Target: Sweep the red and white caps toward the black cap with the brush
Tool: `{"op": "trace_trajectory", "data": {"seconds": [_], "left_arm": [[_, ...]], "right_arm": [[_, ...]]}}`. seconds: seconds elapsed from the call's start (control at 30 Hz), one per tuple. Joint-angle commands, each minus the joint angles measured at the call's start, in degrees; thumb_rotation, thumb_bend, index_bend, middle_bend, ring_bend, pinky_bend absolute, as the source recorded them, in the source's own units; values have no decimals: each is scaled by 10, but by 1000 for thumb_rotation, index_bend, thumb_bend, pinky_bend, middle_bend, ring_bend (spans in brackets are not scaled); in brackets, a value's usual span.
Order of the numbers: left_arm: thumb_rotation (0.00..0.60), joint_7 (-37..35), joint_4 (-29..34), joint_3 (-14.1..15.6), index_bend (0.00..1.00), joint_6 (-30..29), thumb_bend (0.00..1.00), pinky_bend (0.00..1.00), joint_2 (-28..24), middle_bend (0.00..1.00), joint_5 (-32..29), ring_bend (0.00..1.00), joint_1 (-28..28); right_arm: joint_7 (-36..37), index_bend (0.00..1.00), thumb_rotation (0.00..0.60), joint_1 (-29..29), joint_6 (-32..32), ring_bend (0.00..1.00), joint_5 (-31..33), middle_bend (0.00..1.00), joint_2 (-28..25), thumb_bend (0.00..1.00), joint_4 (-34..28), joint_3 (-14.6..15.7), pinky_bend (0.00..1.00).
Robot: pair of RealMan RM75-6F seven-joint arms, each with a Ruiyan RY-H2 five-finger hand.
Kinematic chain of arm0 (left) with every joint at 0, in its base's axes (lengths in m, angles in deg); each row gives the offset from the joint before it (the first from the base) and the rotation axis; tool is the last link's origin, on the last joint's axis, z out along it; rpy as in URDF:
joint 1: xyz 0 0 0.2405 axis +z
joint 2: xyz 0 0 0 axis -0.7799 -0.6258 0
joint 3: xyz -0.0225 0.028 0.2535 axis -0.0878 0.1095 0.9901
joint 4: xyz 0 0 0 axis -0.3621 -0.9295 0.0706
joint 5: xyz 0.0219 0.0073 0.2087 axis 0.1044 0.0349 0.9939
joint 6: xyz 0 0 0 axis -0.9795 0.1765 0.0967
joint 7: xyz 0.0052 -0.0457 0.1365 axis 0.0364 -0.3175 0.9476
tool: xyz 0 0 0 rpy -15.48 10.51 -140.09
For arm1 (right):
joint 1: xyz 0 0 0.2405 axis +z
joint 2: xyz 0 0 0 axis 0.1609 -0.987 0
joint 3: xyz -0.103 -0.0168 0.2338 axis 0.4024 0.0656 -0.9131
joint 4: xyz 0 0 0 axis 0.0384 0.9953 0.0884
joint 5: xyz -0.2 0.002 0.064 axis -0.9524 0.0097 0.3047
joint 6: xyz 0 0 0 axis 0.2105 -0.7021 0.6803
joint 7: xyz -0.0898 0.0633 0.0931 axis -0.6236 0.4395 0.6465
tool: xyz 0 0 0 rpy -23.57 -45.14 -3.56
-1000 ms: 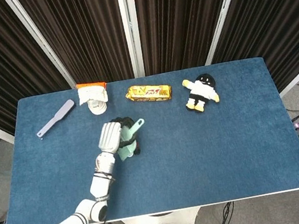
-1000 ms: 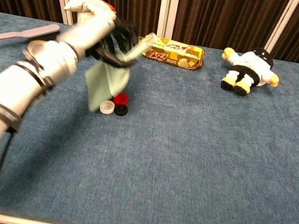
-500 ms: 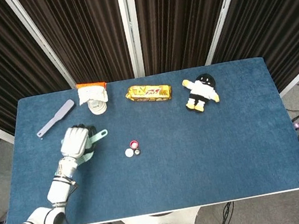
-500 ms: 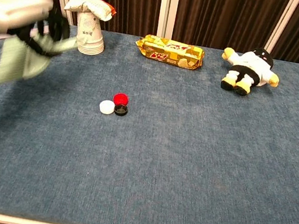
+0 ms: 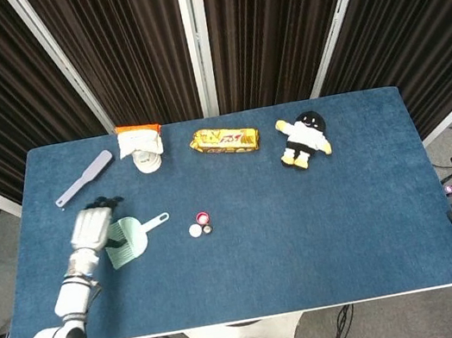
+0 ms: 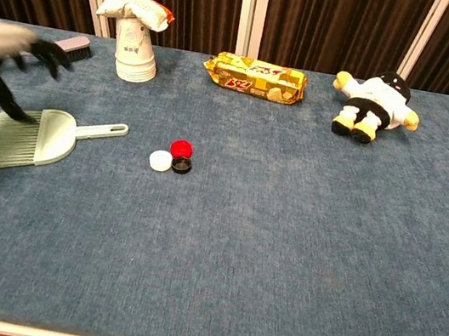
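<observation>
A light, stiff green plastic brush [image 6: 36, 135] lies flat at the table's left, best gripped by its thin handle, beside the empty, spread-fingered left hand [image 5: 90, 231]; caps [image 6: 171, 157] cluster mid-table

A pale green brush [image 6: 35, 137] is lying on a deep blue table [image 6: 296, 258], with red [image 6: 181, 149], white [image 6: 159, 160] and black [image 6: 182, 165] caps showing beside it. A black-and-white plush doll [image 6: 376, 99] with yellow hands and a yellow-and-red snack packet [image 6: 255, 77] are sitting before dark striped curtains [image 5: 261, 23].

Brush [image 6: 36, 136] flat beside caps [image 6: 171, 158]
</observation>
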Motion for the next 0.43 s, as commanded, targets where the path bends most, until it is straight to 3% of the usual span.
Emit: {"op": "trace_trajectory", "data": {"seconds": [0.03, 0.33, 0.43], "left_arm": [[600, -61, 25, 1, 200, -120, 89, 247, -51, 249, 30, 141, 80], [600, -37, 95, 44, 271, -294, 89, 215, -118, 282, 79, 141, 200], [600, -19, 111, 64, 284, -309, 89, 214, -129, 292, 95, 141, 219]], "right_arm": [[7, 0, 600, 3, 8, 0, 0, 80, 6, 223, 7, 4, 0], [-1, 0, 600, -1, -10, 0, -24, 82, 17, 228, 3, 12, 0], [-5, 0, 600, -1, -19, 0, -28, 86, 18, 229, -5, 10, 0]]}}
